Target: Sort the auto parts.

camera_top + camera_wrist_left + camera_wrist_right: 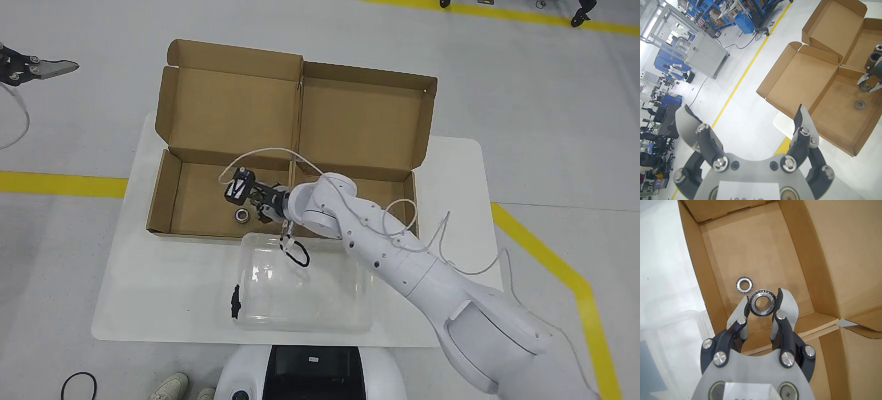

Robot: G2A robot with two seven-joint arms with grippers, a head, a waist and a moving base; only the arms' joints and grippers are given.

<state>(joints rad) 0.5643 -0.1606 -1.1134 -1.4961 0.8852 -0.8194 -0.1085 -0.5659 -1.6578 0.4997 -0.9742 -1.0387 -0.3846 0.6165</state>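
Right hand (762, 303) is clamped on one bearing (762, 311) over the cardboard box (761, 247); second bearing (744, 286) lies inside. Left hand (743, 107), cut off at top view's upper left, gapes wide. Clear bin (245, 245) has black bits (235, 300), can't tell what.

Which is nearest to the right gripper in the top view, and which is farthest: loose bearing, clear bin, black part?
From the right gripper, jaws shut on the held bearing:
1. loose bearing, on the cardboard box floor beside it.
2. clear bin, before the box.
3. black part, inside the bin.

Grey floor (560, 90), yellow lines (745, 72); blue racks (743, 18), metal-framed enclosure (704, 53), black chairs (660, 149) along far side.
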